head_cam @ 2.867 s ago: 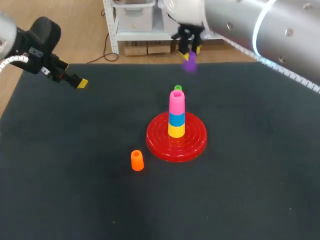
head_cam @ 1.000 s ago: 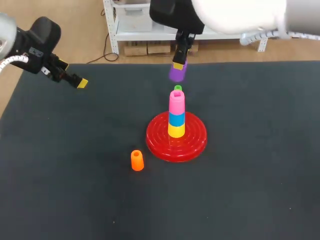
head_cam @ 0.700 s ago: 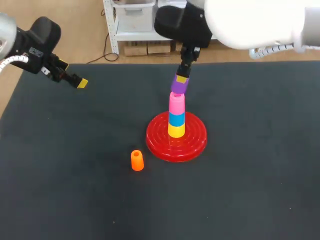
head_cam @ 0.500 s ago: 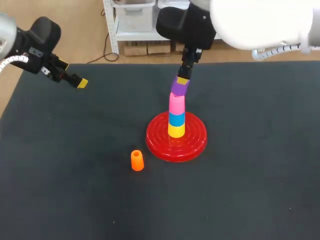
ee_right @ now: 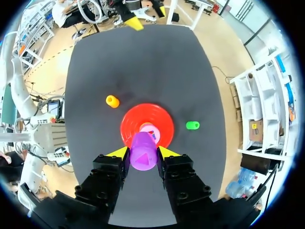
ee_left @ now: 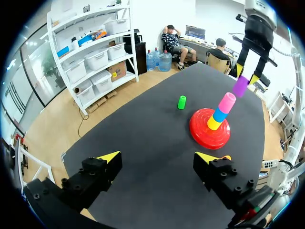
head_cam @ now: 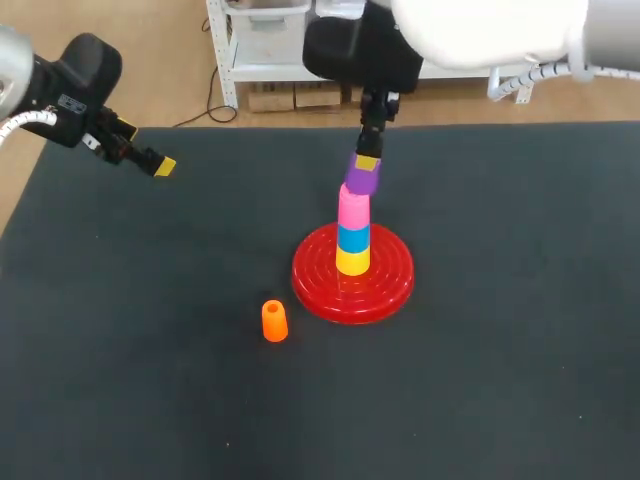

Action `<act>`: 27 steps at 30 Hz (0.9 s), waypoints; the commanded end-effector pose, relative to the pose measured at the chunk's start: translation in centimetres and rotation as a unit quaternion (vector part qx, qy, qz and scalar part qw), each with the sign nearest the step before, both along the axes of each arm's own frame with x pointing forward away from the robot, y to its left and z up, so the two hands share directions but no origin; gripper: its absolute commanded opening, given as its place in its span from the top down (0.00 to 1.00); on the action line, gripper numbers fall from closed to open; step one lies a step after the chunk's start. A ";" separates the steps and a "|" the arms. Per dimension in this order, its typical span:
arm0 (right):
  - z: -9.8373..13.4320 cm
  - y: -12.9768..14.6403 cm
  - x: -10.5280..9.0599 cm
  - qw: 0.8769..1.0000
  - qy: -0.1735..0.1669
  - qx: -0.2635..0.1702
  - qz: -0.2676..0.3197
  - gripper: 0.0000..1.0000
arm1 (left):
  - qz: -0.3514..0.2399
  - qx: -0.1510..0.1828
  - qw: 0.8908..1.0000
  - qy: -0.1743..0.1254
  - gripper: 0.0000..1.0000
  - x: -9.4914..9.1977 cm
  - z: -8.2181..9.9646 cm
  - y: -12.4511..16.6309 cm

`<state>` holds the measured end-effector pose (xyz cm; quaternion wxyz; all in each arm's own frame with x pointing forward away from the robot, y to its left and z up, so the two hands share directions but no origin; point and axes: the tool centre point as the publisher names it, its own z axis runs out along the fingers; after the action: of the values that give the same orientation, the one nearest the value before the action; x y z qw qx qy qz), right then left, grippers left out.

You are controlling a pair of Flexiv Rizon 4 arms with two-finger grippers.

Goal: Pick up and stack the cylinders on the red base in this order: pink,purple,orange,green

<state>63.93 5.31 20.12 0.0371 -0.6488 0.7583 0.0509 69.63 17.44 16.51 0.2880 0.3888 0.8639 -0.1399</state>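
The red base (head_cam: 385, 285) carries a stack of yellow, blue and pink cylinders, the pink cylinder (head_cam: 352, 211) on top. My right gripper (head_cam: 366, 163) is shut on the purple cylinder (head_cam: 359, 182), which hangs slightly tilted right at the pink one's top. In the right wrist view the purple cylinder (ee_right: 143, 152) sits between the fingers, over the base (ee_right: 128, 125). The orange cylinder (head_cam: 273, 320) stands on the mat, front left of the base. The green cylinder (ee_left: 181, 102) stands behind the base and is hidden in the head view. My left gripper (head_cam: 162, 166) hangs open at the far left, holding nothing.
A dark mat (head_cam: 500, 360) covers the table. Wide bare areas lie to the right of the base and along the front.
My right gripper has brought the purple cylinder up and forward, from above the green cylinder to the top of the pink one. The left arm has stayed still.
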 end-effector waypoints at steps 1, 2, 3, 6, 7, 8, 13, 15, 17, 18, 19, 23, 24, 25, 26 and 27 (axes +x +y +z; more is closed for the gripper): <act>-0.5 0.5 0.4 1.000 0.005 -0.018 0.007 1.00 | 0.001 0.001 1.000 0.000 0.00 0.0 0.0 0.0; -0.6 0.5 0.4 1.000 0.007 -0.019 0.009 1.00 | 0.001 0.001 1.000 0.000 0.00 0.0 0.0 0.0; -0.6 0.5 0.4 1.000 0.006 -0.021 0.011 1.00 | 0.001 0.001 1.000 0.000 0.00 0.0 0.0 0.0; -0.7 0.6 0.3 1.000 0.006 -0.021 0.012 1.00 | 0.001 0.001 1.000 0.000 0.00 0.0 0.0 0.0; -0.8 0.6 0.4 1.000 0.006 -0.022 0.012 1.00 | 0.001 0.001 1.000 0.000 0.00 0.0 0.0 0.0; -0.9 0.6 0.4 1.000 0.006 -0.022 0.012 1.00 | 0.001 0.001 1.000 0.000 0.00 0.0 0.0 0.0; -1.1 0.9 0.5 0.999 0.006 -0.032 0.016 1.00 | 0.001 0.001 1.000 0.000 0.00 0.0 0.0 0.0; -1.1 1.0 0.5 0.999 0.007 -0.033 0.016 1.00 | 0.001 0.001 1.000 0.000 0.00 0.0 0.0 0.0; -1.2 1.1 0.6 0.999 0.007 -0.034 0.016 1.00 | 0.001 0.001 1.000 0.000 0.00 0.0 0.0 0.0; -1.3 1.1 0.6 0.999 0.007 -0.036 0.016 1.00 | 0.001 0.001 1.000 0.000 0.00 0.0 0.0 0.0; -1.3 1.2 0.7 0.999 0.006 -0.036 0.017 1.00 | 0.001 0.001 1.000 0.000 0.00 0.0 0.0 0.0; -1.2 1.4 1.1 0.999 0.002 -0.038 0.017 1.00 | 0.001 0.001 1.000 0.000 0.00 0.0 0.0 0.0; -1.2 1.5 1.3 0.999 0.001 -0.040 0.018 1.00 | 0.001 0.001 1.000 0.000 0.00 0.0 0.0 0.0; -1.3 1.5 1.4 0.999 0.000 -0.040 0.017 1.00 | 0.001 0.001 1.000 0.000 0.00 0.0 0.0 0.0; -1.3 1.5 1.5 0.999 0.000 -0.041 0.017 1.00 | 0.001 0.001 1.000 0.000 0.00 0.0 0.0 0.0; -1.3 1.6 1.5 0.999 0.000 -0.042 0.017 1.00 | 0.001 0.001 1.000 0.000 0.00 0.0 0.0 0.0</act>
<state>65.22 6.66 18.88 0.0119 -0.6631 0.7481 0.0203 69.63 17.44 16.51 0.2880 0.3888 0.8639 -0.1400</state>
